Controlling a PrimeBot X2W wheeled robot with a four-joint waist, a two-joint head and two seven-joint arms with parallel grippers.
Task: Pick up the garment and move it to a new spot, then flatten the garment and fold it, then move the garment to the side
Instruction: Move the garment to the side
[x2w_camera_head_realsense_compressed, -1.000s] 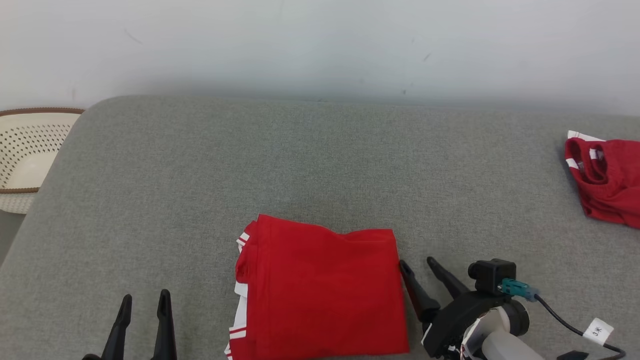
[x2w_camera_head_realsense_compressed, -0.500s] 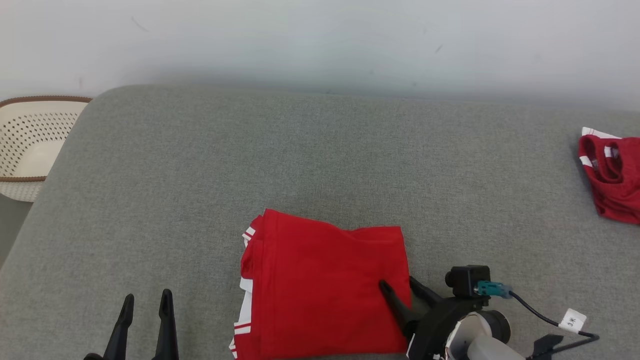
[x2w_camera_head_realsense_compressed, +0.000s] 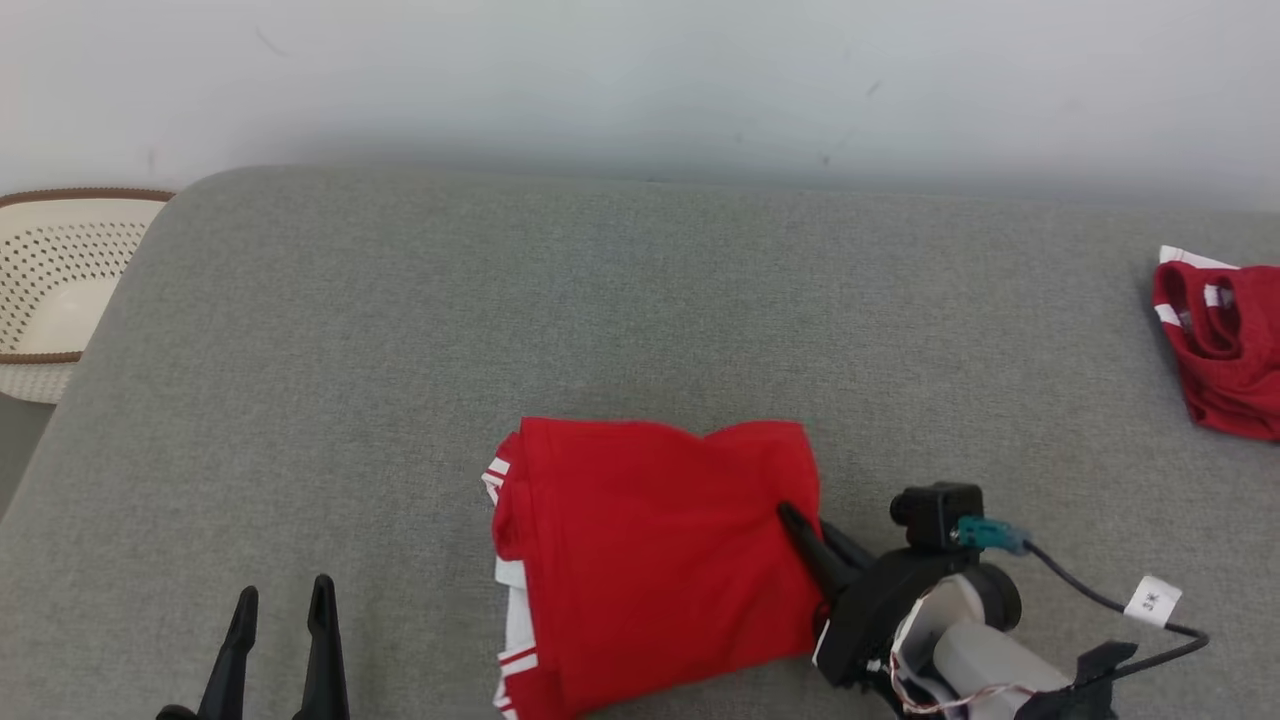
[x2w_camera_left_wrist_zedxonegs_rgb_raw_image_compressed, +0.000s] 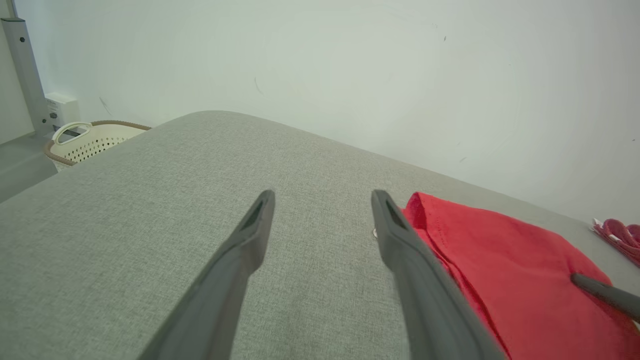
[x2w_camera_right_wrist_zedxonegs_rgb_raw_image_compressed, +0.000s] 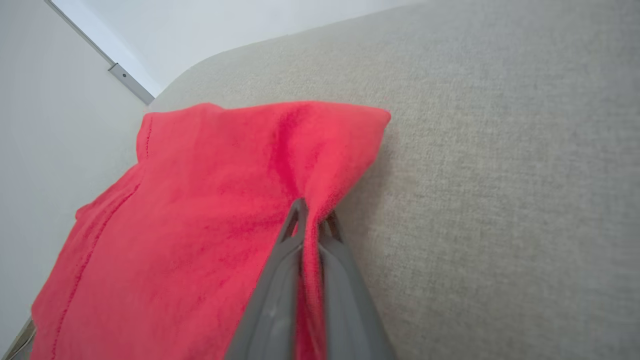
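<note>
A folded red garment (x2w_camera_head_realsense_compressed: 650, 550) with white stripes along its left edge lies on the grey cushion near the front middle. My right gripper (x2w_camera_head_realsense_compressed: 800, 525) is shut on the garment's right edge; in the right wrist view the red cloth (x2w_camera_right_wrist_zedxonegs_rgb_raw_image_compressed: 210, 200) is pinched between the two fingers (x2w_camera_right_wrist_zedxonegs_rgb_raw_image_compressed: 280, 280) and bunches up at the grip (x2w_camera_right_wrist_zedxonegs_rgb_raw_image_compressed: 312, 220). The left gripper (x2w_camera_head_realsense_compressed: 282, 605) stands open at the lower left, apart from the garment, with nothing between its fingers (x2w_camera_left_wrist_zedxonegs_rgb_raw_image_compressed: 240, 250). In the left wrist view the garment (x2w_camera_left_wrist_zedxonegs_rgb_raw_image_compressed: 510, 270) lies to the right of the right-hand finger.
A second red garment (x2w_camera_head_realsense_compressed: 1215, 345) lies crumpled at the cushion's far right edge. A cream perforated basket (x2w_camera_head_realsense_compressed: 55, 290) stands off the cushion's left side. A white wall runs behind. A cable with a white tag (x2w_camera_head_realsense_compressed: 1150, 600) trails from the right wrist.
The right gripper slid over the garment's right edge and shut on it, lifting and bunching the cloth. The left gripper has stayed open and still. The head camera shifted slightly.
</note>
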